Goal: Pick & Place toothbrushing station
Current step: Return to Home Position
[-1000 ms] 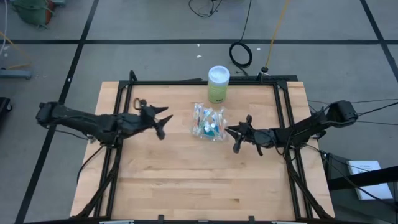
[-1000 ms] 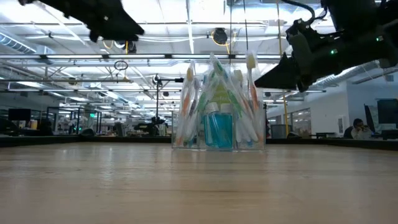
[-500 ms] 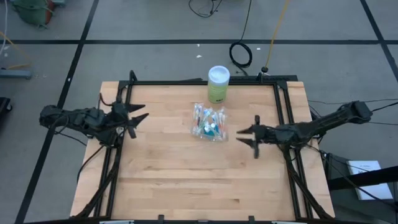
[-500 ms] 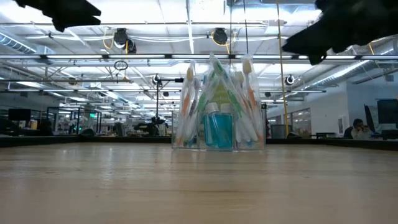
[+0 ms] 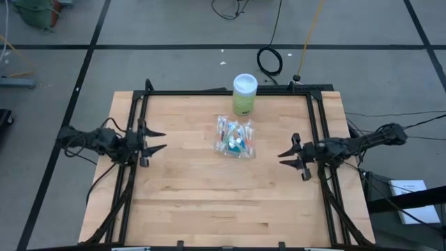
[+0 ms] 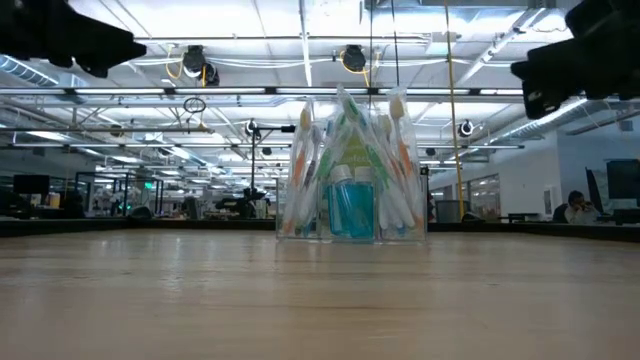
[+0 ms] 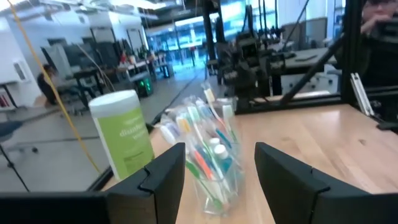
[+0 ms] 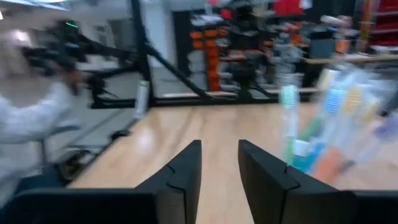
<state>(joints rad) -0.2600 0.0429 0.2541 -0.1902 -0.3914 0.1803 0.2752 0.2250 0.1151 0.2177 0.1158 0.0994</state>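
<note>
1. While both arms hang out near the table's (image 5: 209, 209) side rails, the toothbrushing station (image 5: 233, 137) stands mid-table. It is upright, packed with toothbrushes and a blue bottle, and touched by neither gripper.
2. Green canister (image 5: 244, 93) stands just beyond the station on its far side, close but apart.
3. Key relation: the station lies roughly ahead of the left fingertips but well off to the right of the right fingertips in their wrist view, between the two grippers, with bare wood on either side.
4. Right gripper (image 5: 287, 155) is the nearer one, though a clear gap remains. Its fingers are parted by a modest gap and hold nothing.
5. Left gripper (image 5: 162, 140) is well apart from the station, close to its own rail. Its fingers are spread wider and are empty.
6. Long axis: from above the footprint looks close to square, so I would not commit on it. The brushes fan upward and lean together at the top.
7. Judgement: loading looks finished. Any retreat only needs to go rearward, away from the station, so contact risk is low.
8. Hard to make out:
   - The clear walls nearly vanish against the wood, and the compartments cannot be counted.
   - The low view crops both arms at its top corners.
   - The right wrist view is smeared.
</note>
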